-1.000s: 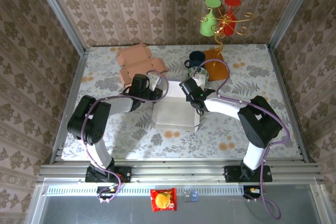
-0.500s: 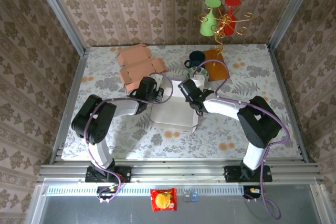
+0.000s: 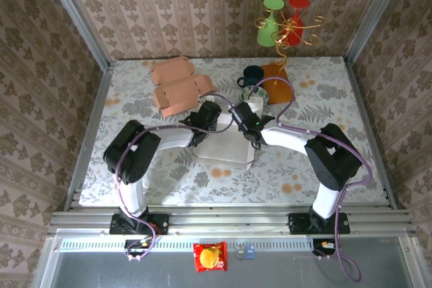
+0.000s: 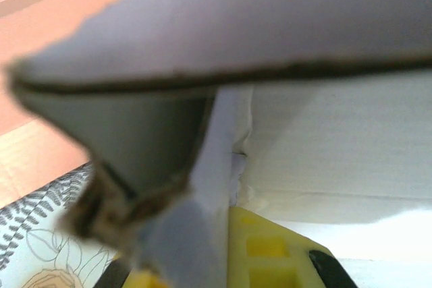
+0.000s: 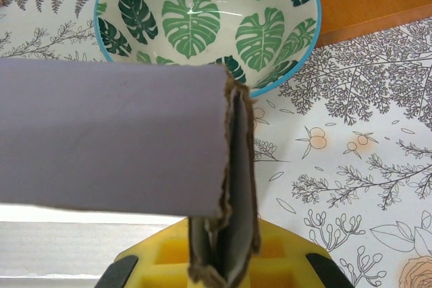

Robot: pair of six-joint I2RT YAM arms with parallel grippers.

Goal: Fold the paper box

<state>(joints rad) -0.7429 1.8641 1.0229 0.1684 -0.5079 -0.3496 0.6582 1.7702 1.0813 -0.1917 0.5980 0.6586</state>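
Two grippers pinched the paper box [image 3: 226, 145] at the middle of the table [image 3: 324, 92]; left gripper [image 3: 209, 115] clenched its 11 o'clock flap, right gripper [image 3: 243, 115] its 1 o'clock flap; cardboard hid their fingertips and blurred the left wrist view; leaf-patterned bowl [image 5: 202, 18] sat at the box's 1 o'clock, far rim cut off.

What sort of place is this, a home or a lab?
Probably a robot test booth dressed up like a home: wallpaper panels held in a bare metal frame, with a left arm and right arm bolted beside a flower-patterned table.
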